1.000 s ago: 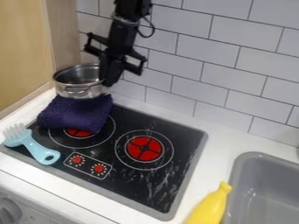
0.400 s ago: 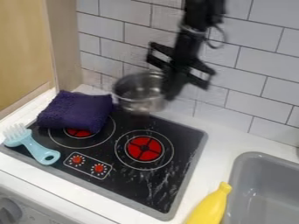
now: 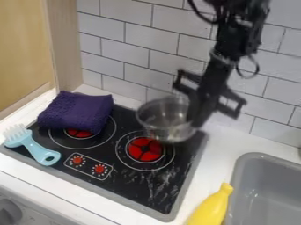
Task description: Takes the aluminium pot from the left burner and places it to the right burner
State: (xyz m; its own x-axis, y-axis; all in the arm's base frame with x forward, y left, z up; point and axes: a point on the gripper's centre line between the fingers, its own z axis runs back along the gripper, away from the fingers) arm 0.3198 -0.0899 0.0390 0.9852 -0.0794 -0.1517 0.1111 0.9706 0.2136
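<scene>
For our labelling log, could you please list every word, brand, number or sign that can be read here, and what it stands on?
No word, brand or number can be read.
Stove control panel: white marks ring the red knobs, too small to read as any text.

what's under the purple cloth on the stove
The purple cloth lies over the far part of the left burner and the black cooktop around it. The burner's near side shows; whether anything else is beneath the folds can't be seen.
</scene>
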